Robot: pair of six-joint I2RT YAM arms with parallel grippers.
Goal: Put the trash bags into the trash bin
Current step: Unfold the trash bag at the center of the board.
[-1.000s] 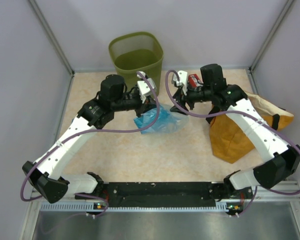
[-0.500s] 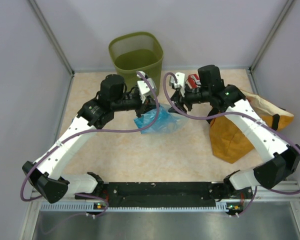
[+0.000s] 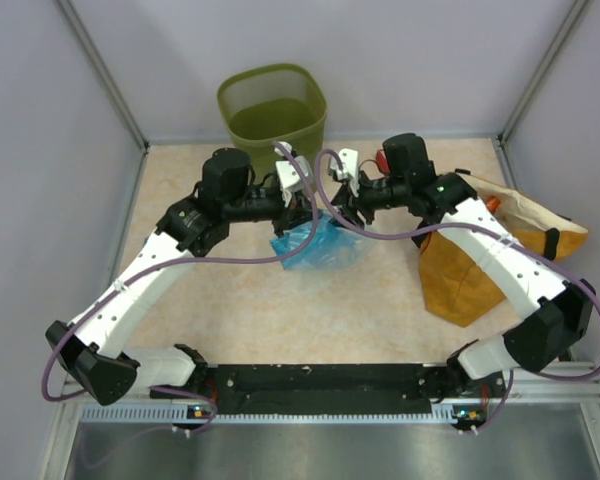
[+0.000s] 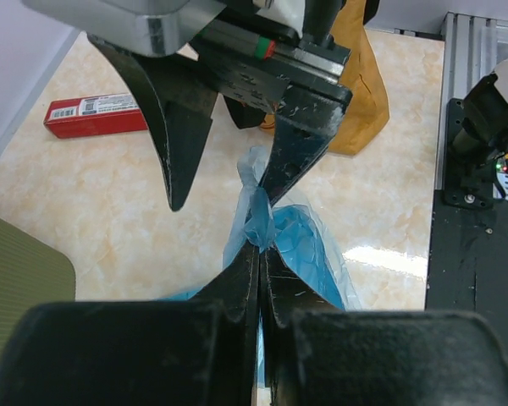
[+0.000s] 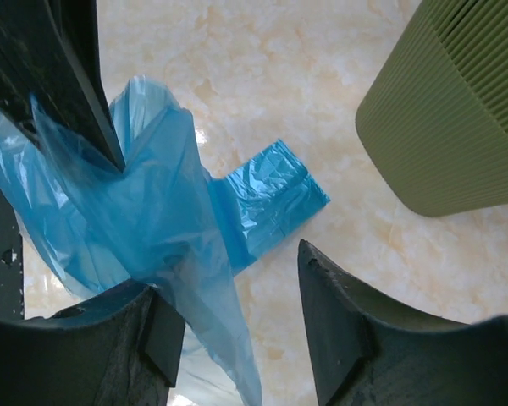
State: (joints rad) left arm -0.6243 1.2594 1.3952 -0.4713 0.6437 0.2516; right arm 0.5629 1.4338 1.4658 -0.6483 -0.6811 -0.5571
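Bag hangs crumpled above the middle of the table, its gathered neck clamped in the left gripper, whose fingers are pressed tight together on the film. The bin stands at the bag's 12 o'clock, near but apart. The right gripper is at the bag's 2 o'clock with its fingers apart. Loose film lies between them, but nothing looks pinched. I'd say it should close on a fold apart from the left's hold, so both arms can lift the bag clear over the bin's rim. I can't tell whether the flat folded blue square on the table is a separate bag. From above, the grippers hide the bag's neck.
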